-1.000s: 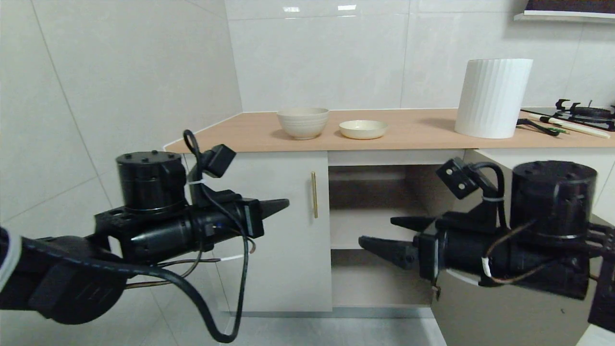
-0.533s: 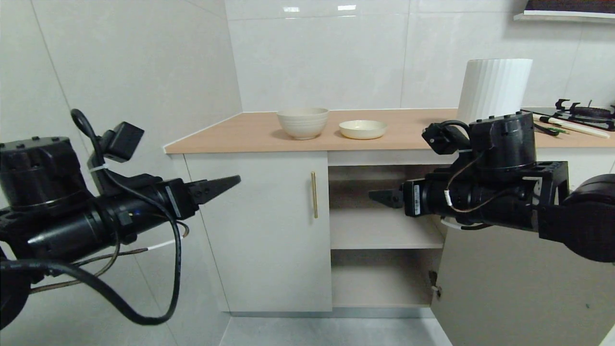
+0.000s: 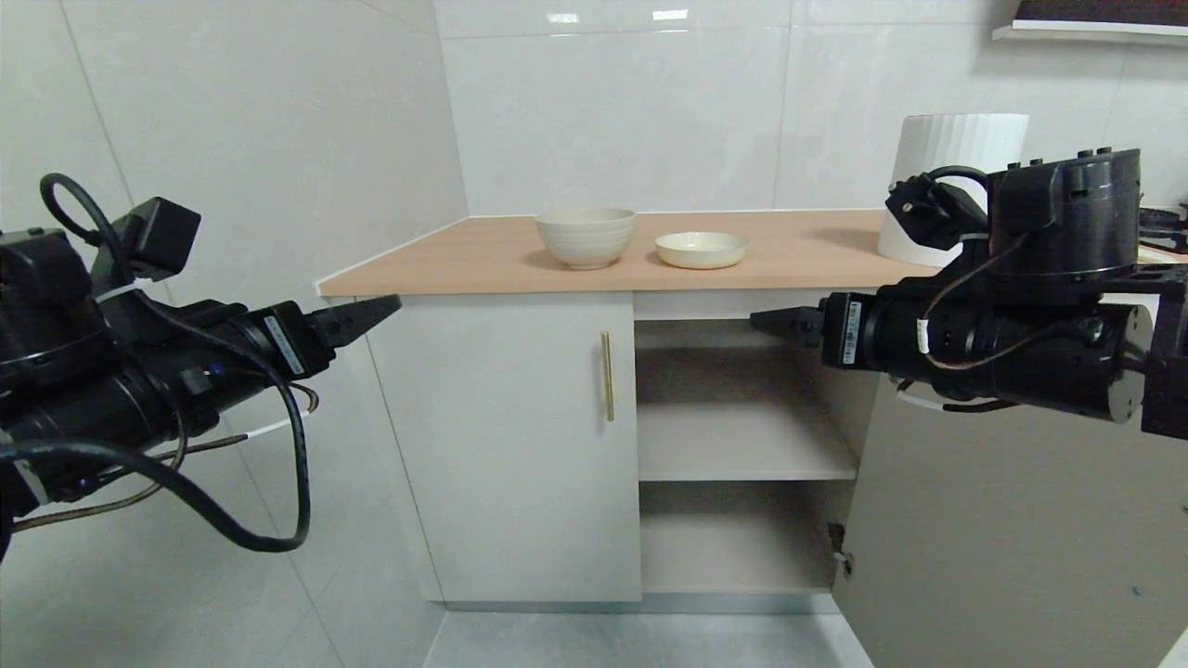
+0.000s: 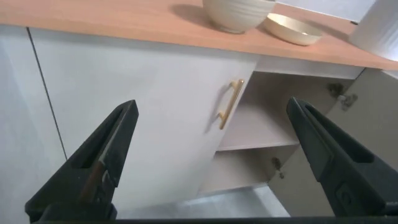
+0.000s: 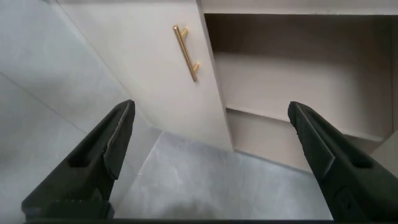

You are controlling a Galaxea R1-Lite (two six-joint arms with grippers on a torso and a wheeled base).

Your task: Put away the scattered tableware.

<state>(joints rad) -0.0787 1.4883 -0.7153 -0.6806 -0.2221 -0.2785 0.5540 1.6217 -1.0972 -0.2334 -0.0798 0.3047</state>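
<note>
A ribbed cream bowl (image 3: 585, 237) and a shallow cream plate (image 3: 701, 249) stand side by side on the wooden counter (image 3: 817, 250). The left wrist view shows the bowl (image 4: 236, 12) and plate (image 4: 292, 28) past the fingers. My left gripper (image 3: 371, 311) hangs open and empty at counter-edge height, left of the cabinet. Its fingers (image 4: 106, 155) stand wide apart. My right gripper (image 3: 770, 323) is open and empty in front of the open cabinet's top edge, below and right of the plate. In its wrist view the right gripper (image 5: 211, 107) looks down at the shelf (image 5: 292, 81).
The cabinet's left door with a gold handle (image 3: 607, 376) is closed; the right door (image 3: 984, 520) swings open toward me. Two bare shelves (image 3: 733, 445) lie inside. A tall white ribbed cylinder (image 3: 947, 148) stands on the counter behind my right arm. Tiled wall on the left.
Both arms have risen from cabinet-shelf height to counter-edge height. The left gripper has drawn back to the left, and the right gripper has shifted slightly right. Bowl and plate have not moved.
</note>
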